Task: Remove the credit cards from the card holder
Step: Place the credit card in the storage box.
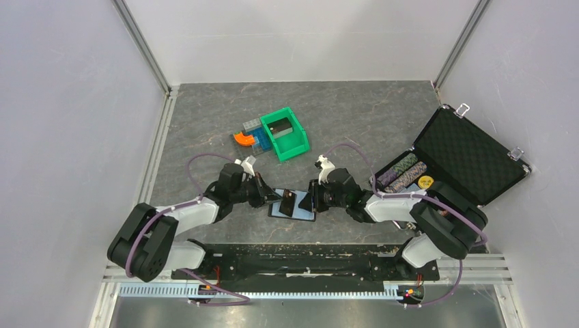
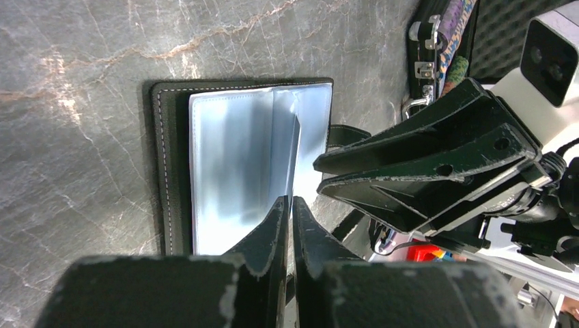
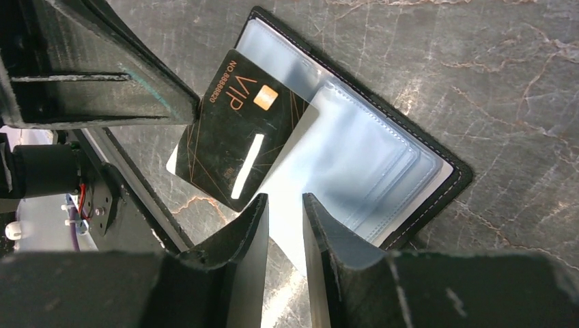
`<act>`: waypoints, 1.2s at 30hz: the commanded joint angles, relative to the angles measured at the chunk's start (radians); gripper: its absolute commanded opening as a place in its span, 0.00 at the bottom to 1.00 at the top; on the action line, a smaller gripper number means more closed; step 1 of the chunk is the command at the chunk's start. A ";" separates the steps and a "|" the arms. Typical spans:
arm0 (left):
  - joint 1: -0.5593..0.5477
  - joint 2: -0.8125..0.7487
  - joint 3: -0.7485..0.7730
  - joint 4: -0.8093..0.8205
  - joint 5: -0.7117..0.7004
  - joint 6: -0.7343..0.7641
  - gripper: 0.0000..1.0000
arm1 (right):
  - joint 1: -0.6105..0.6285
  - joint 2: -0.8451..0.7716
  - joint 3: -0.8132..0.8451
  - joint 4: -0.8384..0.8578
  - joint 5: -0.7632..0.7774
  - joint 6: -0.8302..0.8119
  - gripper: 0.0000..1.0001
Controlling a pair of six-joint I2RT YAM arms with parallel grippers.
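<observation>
Centre-left in the right wrist view, a thin black rectangular card (image 3: 239, 137) reads "VIP" in orange. Alongside runs "NO." and a number, mostly eights.

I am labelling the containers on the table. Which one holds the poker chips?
The large black case at the right, lid open, with chips stacked inside; the green bin and the card holder show none.

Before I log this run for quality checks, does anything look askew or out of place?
No: one black credit card is held tilted by the left gripper over the open card holder, fully out of its clear sleeve.
</observation>
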 commanded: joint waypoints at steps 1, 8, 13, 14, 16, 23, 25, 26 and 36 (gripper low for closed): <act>-0.005 0.022 -0.008 0.073 0.047 0.022 0.11 | 0.006 0.019 0.038 0.047 0.004 0.005 0.27; -0.015 0.062 0.000 0.104 0.080 0.026 0.18 | 0.007 0.069 0.046 0.057 0.004 0.010 0.26; -0.026 0.082 0.005 0.119 0.090 0.028 0.23 | 0.007 0.084 0.045 0.060 0.005 0.012 0.26; -0.028 0.084 0.007 0.119 0.090 0.029 0.24 | 0.007 0.087 0.045 0.060 0.005 0.011 0.26; -0.030 0.089 0.009 0.119 0.092 0.029 0.24 | 0.007 0.089 0.042 0.060 0.005 0.012 0.26; -0.032 0.022 0.016 0.041 0.018 0.029 0.03 | 0.006 0.072 0.035 0.054 0.010 0.006 0.25; -0.031 -0.041 0.009 0.006 -0.037 0.017 0.02 | 0.007 0.061 0.033 0.050 0.009 0.003 0.25; -0.030 -0.076 0.011 -0.023 -0.062 0.016 0.02 | 0.007 0.053 0.033 0.045 0.010 0.002 0.25; -0.029 -0.406 0.057 -0.278 -0.244 0.032 0.02 | 0.006 -0.179 -0.039 0.130 -0.029 0.052 0.42</act>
